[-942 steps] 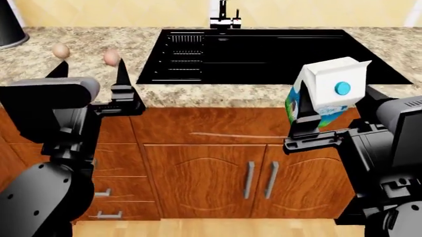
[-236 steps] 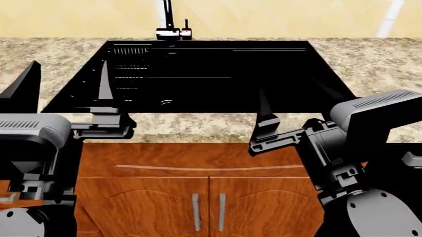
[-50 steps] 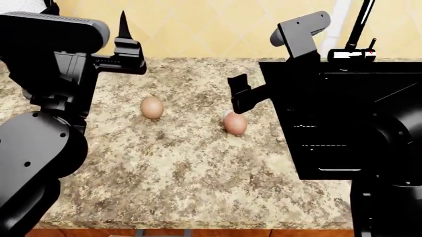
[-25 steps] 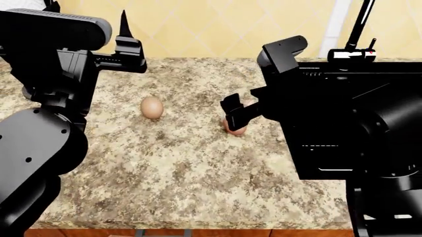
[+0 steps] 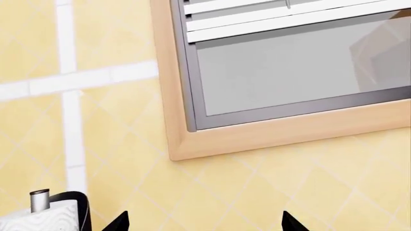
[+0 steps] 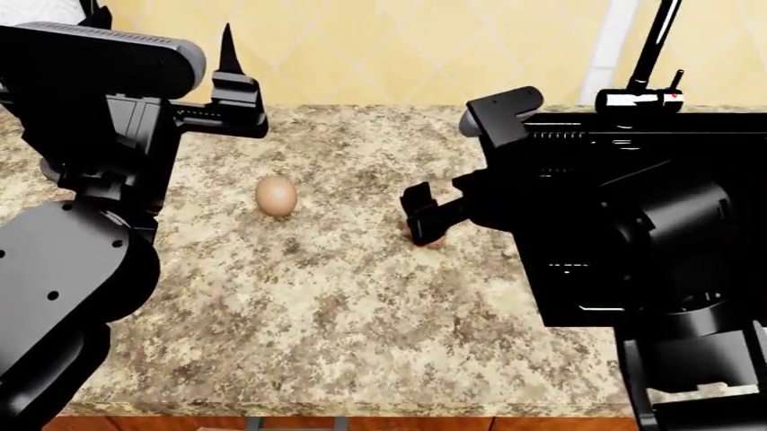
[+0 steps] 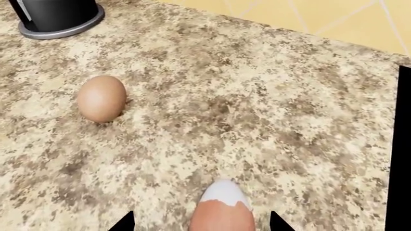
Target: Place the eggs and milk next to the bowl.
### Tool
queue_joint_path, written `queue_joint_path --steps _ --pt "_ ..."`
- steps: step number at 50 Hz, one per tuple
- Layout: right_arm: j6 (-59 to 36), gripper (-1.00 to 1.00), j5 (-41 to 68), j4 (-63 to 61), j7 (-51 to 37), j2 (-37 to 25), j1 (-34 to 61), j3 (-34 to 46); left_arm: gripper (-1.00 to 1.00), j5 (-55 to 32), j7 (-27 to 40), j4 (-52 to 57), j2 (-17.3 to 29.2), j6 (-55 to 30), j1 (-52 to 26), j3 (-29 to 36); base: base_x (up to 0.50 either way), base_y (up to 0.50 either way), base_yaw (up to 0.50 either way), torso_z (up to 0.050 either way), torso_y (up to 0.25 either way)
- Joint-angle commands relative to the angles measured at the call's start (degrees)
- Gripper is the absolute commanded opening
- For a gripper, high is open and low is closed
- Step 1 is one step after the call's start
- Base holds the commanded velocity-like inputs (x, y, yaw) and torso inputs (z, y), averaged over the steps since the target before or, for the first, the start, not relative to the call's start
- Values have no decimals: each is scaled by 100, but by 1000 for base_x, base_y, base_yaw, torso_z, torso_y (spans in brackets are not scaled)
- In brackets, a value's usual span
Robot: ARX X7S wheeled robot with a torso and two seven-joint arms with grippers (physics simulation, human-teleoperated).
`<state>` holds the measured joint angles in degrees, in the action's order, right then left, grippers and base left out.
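Jaws of the left gripper (image 5: 204, 225) show only as two dark tips at the bottom edge of the left wrist view, well apart, with nothing between them. Behind them is a yellow tiled wall (image 5: 270, 187), a wood-framed window (image 5: 282, 82) in the upper right, and a paper towel roll (image 5: 45, 219) at lower left.

From the head, the left gripper (image 6: 156, 72) is raised at upper left over the speckled worktop (image 6: 336, 314). One egg (image 6: 276, 196) lies free at centre left. The right gripper (image 6: 423, 220) is down at the second egg (image 6: 434, 241), mostly hiding it, beside the black sink (image 6: 599, 296).

At the right wrist, the jaws stand apart with the near egg (image 7: 222, 214) between their tips at bottom centre; contact is unclear. The far egg (image 7: 101, 98) sits at left, and a dark round base (image 7: 61, 17) at upper left.
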<state>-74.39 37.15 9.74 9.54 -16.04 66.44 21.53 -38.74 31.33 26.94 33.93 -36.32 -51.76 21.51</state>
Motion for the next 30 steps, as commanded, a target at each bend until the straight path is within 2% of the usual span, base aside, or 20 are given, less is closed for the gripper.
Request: queue_joint_path --steps 1,15,30 --pt "254 100 -84 324 77 24 -94 140 100 -2 -3 7 3 -6 -11 20 0 0 0 0 0" --pt "835 100 -362 1147 317 211 -60 500 100 -10 0 17 17 7 -1 16 0 0 0 0 0" --pt "1082 100 -429 1487 399 250 -164 612 100 -8 10 38 16 51 68 29 0 0 0 0 0"
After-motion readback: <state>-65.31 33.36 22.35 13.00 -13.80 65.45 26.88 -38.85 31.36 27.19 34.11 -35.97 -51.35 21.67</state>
